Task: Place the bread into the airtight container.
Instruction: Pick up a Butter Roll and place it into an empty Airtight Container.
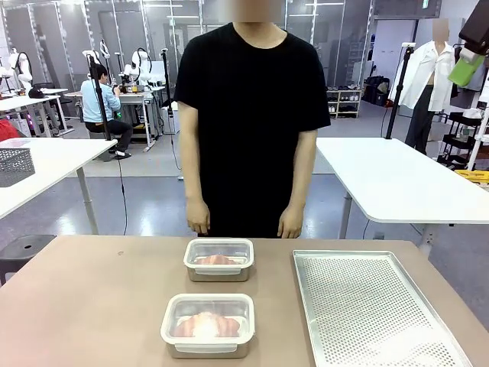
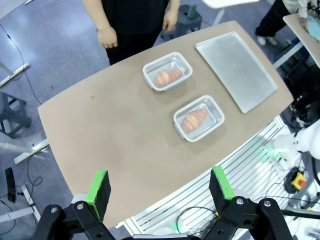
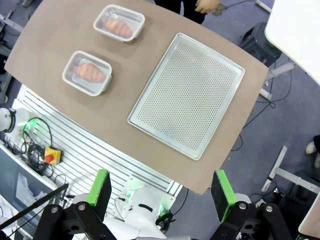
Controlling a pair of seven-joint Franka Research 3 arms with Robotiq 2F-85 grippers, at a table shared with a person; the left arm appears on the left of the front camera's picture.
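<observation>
You have a brown tabletop (image 1: 92,298) carrying everything, with a person in a black T-shirt (image 1: 252,115) standing at its far edge, both of the person's hands (image 1: 198,222) hanging just above that edge and touching nothing.

Next in size, the perforated metal tray (image 1: 367,306) lies flat on the robot's right part of the tabletop, bare, running from near the far edge toward the near edge. It sits beside the containers but apart from them.

Left of the tray you see two clear airtight containers in line, one behind the other. The far container (image 1: 218,259) sits close to the person and its lid is on. The near container (image 1: 208,324) sits toward the robot's edge, also lidded.

The bread is already inside: one golden piece of bread (image 1: 217,260) lies in the far container, and another piece (image 1: 206,326) lies in the near one, both seen through the lids.

Both arms are held high above the tabletop. The left gripper (image 2: 160,187) has its jaws spread wide with nothing between the green pads (image 2: 99,187). The right gripper (image 3: 161,189) likewise has its jaws spread wide and empty, looking down on the tray and containers.
</observation>
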